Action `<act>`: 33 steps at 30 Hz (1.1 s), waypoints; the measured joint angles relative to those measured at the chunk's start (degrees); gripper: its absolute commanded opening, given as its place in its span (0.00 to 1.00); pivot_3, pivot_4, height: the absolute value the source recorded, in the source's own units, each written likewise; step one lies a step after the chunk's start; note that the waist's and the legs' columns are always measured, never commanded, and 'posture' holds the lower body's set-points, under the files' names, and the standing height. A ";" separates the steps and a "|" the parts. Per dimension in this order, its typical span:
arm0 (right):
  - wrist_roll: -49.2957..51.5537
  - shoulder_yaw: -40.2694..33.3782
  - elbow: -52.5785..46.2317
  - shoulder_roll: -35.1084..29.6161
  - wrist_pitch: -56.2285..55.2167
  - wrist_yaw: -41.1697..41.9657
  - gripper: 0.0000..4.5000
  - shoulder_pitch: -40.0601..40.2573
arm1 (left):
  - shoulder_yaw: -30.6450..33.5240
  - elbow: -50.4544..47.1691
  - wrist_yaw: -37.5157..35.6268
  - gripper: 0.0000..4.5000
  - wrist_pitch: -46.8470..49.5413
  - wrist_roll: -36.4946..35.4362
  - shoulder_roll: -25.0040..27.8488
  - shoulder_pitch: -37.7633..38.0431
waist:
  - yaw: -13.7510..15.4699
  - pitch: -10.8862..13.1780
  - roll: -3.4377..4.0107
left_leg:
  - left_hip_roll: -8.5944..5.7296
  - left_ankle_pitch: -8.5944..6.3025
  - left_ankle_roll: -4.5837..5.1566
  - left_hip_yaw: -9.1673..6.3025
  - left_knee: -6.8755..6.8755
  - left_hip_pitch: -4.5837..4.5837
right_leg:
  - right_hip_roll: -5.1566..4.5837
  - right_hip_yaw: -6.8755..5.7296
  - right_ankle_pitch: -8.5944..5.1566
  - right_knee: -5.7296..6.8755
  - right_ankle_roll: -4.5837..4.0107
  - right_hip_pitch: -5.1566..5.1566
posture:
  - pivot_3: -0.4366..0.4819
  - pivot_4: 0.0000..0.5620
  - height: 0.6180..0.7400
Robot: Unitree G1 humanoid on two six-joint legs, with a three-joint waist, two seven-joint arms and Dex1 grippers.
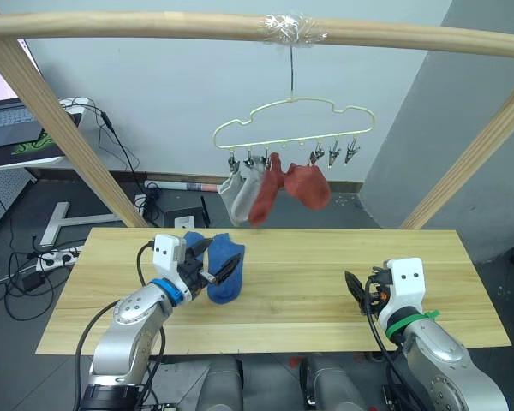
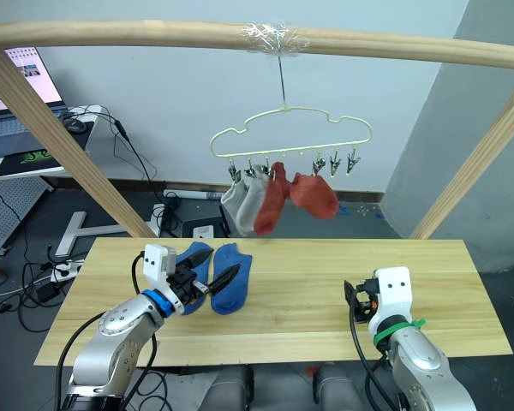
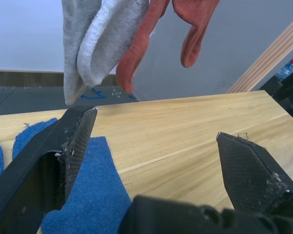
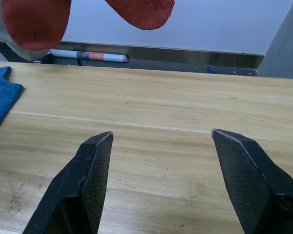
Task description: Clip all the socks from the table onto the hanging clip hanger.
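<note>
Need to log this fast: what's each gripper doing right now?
Left gripper: open, empty, over a blue sock on the table.
Right gripper: open, empty, above bare wood.

Bare table [image 1: 325, 282] between end effectors — pole [image 1: 240, 26] bars overhead.

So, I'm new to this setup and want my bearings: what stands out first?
Four short knit socks, two light grey and two rust-red, hang clipped on the pale-yellow wire clip hanger under a wooden pole. Two blue socks lie on the light wooden table, the open left gripper over one.
</note>
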 measured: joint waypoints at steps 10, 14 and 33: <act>0.01 -0.01 0.00 0.02 0.00 0.00 0.75 -0.01 | 0.00 0.00 -0.04 1.00 -0.01 0.00 0.02 -0.23 | 0.00 0.00 0.00 | 0.00 0.00 0.00 0.01 -0.02 0.00 | -0.01 0.00 -0.01 -0.01 -0.01 -0.01 | 0.58 0.31 1.00; 0.00 -0.02 0.00 0.02 0.00 0.00 0.75 0.01 | 0.00 0.00 -0.06 1.00 -0.03 0.01 0.03 -0.42 | 0.00 0.00 0.00 | 0.00 0.00 0.00 0.01 -0.03 0.00 | -0.01 0.00 -0.01 -0.02 -0.01 -0.01 | 0.58 0.31 1.00; 0.01 -0.02 0.00 0.09 0.00 -0.03 0.75 0.03 | 0.00 0.01 -0.09 1.00 -0.05 0.01 0.06 -0.64 | -0.01 0.00 0.00 | 0.00 0.00 0.00 0.02 -0.07 -0.01 | -0.02 0.00 -0.01 -0.11 -0.02 -0.02 | 0.58 0.31 1.00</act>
